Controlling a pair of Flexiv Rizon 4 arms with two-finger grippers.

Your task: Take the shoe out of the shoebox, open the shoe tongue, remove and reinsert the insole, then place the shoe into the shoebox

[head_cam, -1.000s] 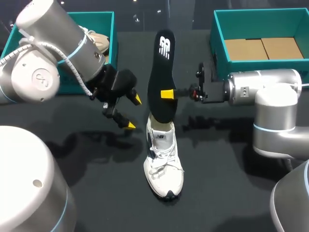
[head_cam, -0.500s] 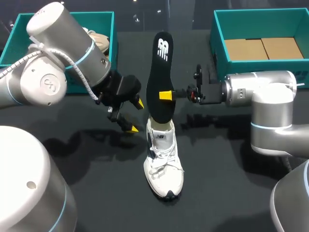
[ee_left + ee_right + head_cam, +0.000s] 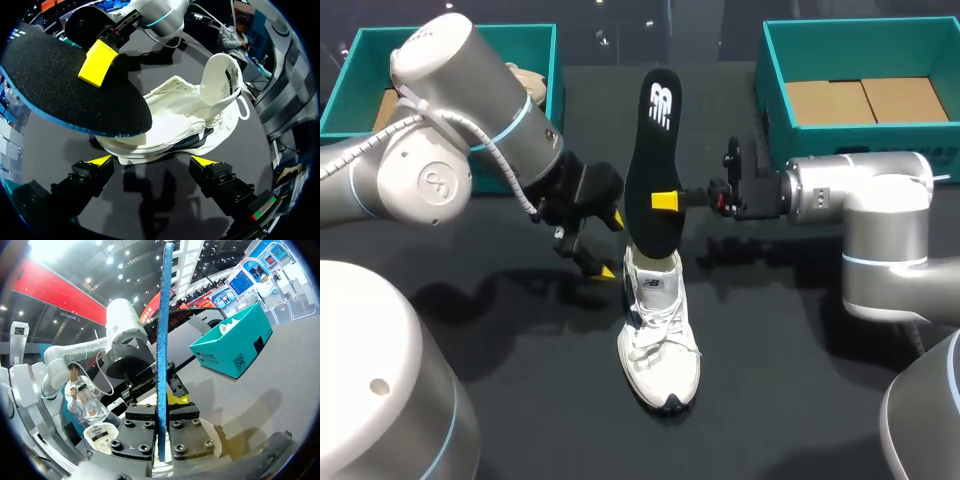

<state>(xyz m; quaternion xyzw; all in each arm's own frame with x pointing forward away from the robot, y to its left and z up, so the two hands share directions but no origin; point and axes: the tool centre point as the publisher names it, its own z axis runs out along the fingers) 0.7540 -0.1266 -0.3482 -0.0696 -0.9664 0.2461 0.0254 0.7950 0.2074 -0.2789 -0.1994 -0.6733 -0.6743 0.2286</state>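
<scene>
Reaching level from the right, the right gripper pinches the insole upright over the heel of the white shoe; the left gripper, angled down beside that heel, gapes empty.

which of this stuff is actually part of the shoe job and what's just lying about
Job: shoe; insole, held by the right gripper; open left gripper beside the shoe; probably the right box.
Lying about: left box; second shoe in it.
</scene>
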